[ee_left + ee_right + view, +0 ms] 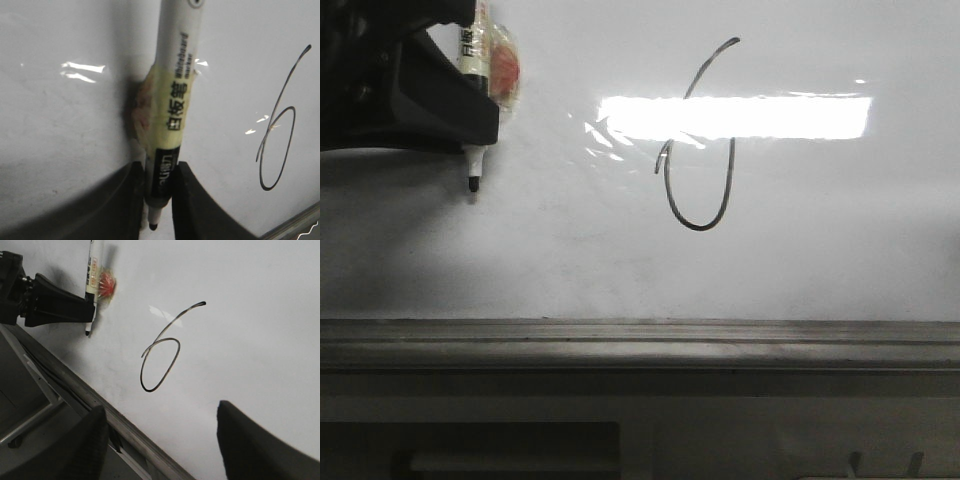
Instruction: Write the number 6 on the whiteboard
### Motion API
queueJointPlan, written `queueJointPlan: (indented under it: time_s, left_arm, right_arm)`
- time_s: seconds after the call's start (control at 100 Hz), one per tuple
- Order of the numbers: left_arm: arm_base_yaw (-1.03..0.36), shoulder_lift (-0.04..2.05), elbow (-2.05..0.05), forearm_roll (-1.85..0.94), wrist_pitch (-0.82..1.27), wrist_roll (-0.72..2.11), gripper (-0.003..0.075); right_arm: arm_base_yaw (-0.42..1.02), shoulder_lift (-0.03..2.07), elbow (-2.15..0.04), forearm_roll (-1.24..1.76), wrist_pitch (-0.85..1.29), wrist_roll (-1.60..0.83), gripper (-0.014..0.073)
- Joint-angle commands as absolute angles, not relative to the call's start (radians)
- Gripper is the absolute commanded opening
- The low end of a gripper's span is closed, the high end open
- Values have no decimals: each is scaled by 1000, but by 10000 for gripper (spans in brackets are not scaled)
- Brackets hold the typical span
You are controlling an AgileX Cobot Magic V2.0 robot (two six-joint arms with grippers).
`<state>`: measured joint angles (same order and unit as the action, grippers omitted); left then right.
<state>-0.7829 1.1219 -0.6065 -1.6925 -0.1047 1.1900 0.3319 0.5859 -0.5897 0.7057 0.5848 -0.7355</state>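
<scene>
The 6 (698, 150) stands drawn on the whiteboard (820, 250), a thin dark slanted stroke ending in a narrow oval loop, with a bright rectangular glare (735, 117) lying across its upper part and the grey rail (640, 340) running along the board's edge below it. The left gripper (159, 200) is clenched on a marker (175, 100) wrapped in yellowish tape, tip pointing toward the rail and well apart from the 6, off to its left in the front view. The right gripper (160, 440) hangs with its black fingers (250, 440) spread wide, grasping nothing, out of sight in the front view.
</scene>
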Motion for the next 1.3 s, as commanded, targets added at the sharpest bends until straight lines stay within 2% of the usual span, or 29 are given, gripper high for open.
queueJointPlan:
  time_s: [0.0, 0.04, 0.16, 0.21, 0.26, 0.63, 0.69, 0.75, 0.79, 0.84, 0.87, 0.9, 0.96, 0.98, 1.29]
  left_arm:
    - [-779, 1116, -640, -1690, -131, 1187, 115]
    - [-779, 1116, -640, -1690, -131, 1187, 175]
    - [-779, 1107, -640, -1690, -131, 1187, 426]
    - [-779, 1096, -640, -1687, -141, 1188, 505]
    - [-779, 1077, -640, -1685, -159, 1192, 551]
    - [-779, 756, -640, -1662, -197, 1452, 554]
    - [-779, 696, -637, -1662, -197, 1507, 552]
    - [-779, 641, -627, -1662, -197, 1538, 512]
    - [-779, 607, -613, -1662, -197, 1540, 470]
    - [-779, 568, -590, -1662, -196, 1540, 380]
    - [-779, 546, -574, -1662, -190, 1540, 297]
    - [-779, 519, -551, -1662, -180, 1540, 220]
    - [-779, 472, -511, -1662, -139, 1540, 32]
    - [-779, 455, -495, -1662, -122, 1542, -8]
    - [-779, 185, -244, -1634, -54, 1547, -20]
  right_arm:
    - [325, 586, -617, 741, 529, -736, 416]
    - [325, 586, -617, 741, 529, -736, 416]
    - [325, 586, -617, 741, 529, -736, 416]
    - [325, 586, -617, 741, 529, -736, 416]
    - [325, 586, -617, 741, 529, -736, 416]
    - [325, 584, -642, 765, 425, -736, 414]
    - [325, 584, -641, 796, 403, -736, 385]
    - [325, 584, -641, 815, 401, -736, 311]
    - [325, 584, -639, 817, 404, -736, 223]
    - [325, 580, -628, 823, 404, -736, 91]
    - [325, 569, -618, 823, 401, -738, -13]
    - [325, 555, -608, 823, 393, -740, -71]
    - [325, 513, -571, 825, 372, -748, -50]
    - [325, 492, -556, 825, 363, -748, -48]
    - [325, 117, -287, 821, 204, -782, -48]
